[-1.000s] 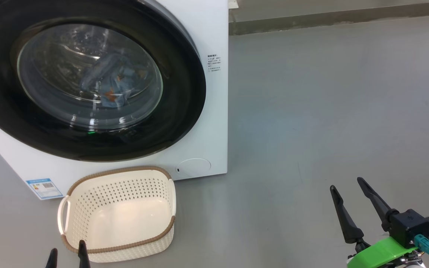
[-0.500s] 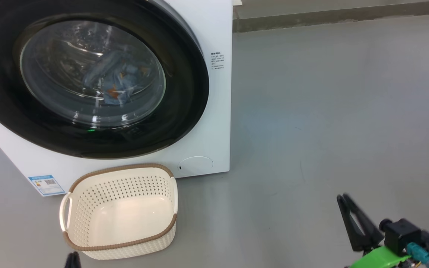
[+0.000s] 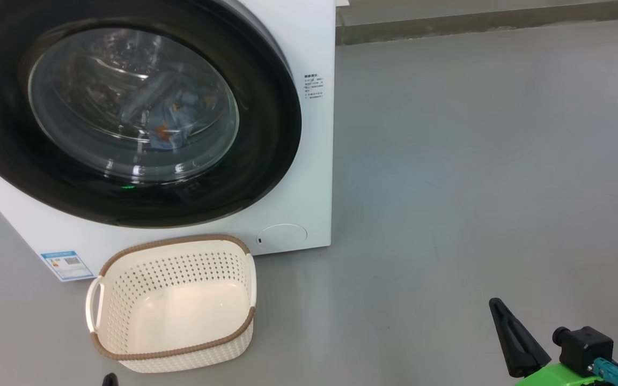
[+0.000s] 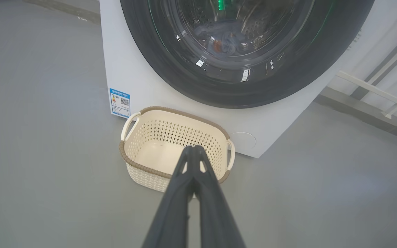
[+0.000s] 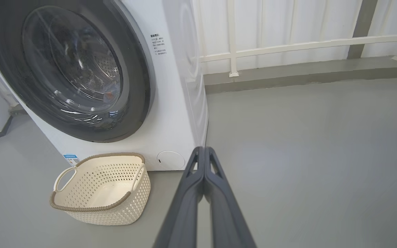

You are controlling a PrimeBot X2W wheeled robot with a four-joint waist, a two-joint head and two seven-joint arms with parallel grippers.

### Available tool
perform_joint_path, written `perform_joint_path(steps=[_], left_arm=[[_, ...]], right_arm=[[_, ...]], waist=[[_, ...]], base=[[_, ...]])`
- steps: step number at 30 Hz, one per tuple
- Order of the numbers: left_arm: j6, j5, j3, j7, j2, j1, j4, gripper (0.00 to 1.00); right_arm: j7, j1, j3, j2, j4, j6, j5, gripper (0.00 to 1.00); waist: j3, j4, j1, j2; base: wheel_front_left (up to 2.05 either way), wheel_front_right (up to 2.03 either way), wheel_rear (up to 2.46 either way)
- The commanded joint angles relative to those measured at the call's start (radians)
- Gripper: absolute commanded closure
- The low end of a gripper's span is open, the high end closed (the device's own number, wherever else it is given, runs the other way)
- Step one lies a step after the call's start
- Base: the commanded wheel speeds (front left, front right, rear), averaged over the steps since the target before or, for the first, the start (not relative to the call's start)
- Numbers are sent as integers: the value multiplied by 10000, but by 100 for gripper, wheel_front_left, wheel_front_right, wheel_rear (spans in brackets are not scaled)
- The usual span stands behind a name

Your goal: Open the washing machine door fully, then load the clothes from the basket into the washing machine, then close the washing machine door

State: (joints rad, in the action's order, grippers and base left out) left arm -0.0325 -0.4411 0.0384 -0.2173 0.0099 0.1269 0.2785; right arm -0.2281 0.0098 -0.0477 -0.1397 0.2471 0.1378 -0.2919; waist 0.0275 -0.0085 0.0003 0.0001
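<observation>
left claw (image 4: 193, 148): clenched, its two dark fingers pressed flat together with nothing between them; low at 7 o'clock in the head view, over the floor (image 3: 475, 161) on the near side of the basket (image 3: 180, 268)
right claw (image 5: 203, 148): likewise clenched on nothing; at 5 o'clock in the head view, over bare floor, well apart from the washing machine (image 3: 314, 161)
basket: on the floor at 7 o'clock, just in front of the washing machine, nothing in it; I judge it light, stiff plastic that would skid if nudged, best taken by a white side handle (image 3: 93, 305)
washing machine: white front filling 9 to 12 o'clock, with a round flap (image 3: 282, 236) and a blue sticker (image 3: 67, 264) low on it, one on either side of the basket's far rim
door (image 3: 269, 134): looks seated flush against the front; the glossy black rim is likely slick, and the whole door rigid and weighty on its hinge; a hold would go on the rim's outer edge at the latch side, never on the bulging glass (image 3: 100, 64); which side the latch is on I cannot tell
clothes (image 3: 167, 115): blue fabric with orange marks, behind the glass in the drum at 11 o'clock; probably soft, limp and light, so a pinch on any fold would lift them
task standing: loading and closing appear done, nothing left for the claws to take
rail (image 5: 288, 44): pale, along the wall beyond the washing machine, at 1 o'clock in the right wrist view
</observation>
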Motion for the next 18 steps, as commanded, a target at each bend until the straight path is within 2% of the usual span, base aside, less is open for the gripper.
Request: perform_joint_path(steps=[1, 18], left_arm=[[-93, -250, 94, 54, 118, -258, -206, 100], [-221, -1896, 184, 517, 159, -557, -227, 100]], right_arm=[[44, -313, 104, -49, -230, -8, -324, 100], [517, -440, 307, 75, -197, -17, -2184, 100]], waist=[[-5, 1, -2, -1], [-49, 13, -2, -1]], base=[[0, 0, 0], [0, 0, 0]])
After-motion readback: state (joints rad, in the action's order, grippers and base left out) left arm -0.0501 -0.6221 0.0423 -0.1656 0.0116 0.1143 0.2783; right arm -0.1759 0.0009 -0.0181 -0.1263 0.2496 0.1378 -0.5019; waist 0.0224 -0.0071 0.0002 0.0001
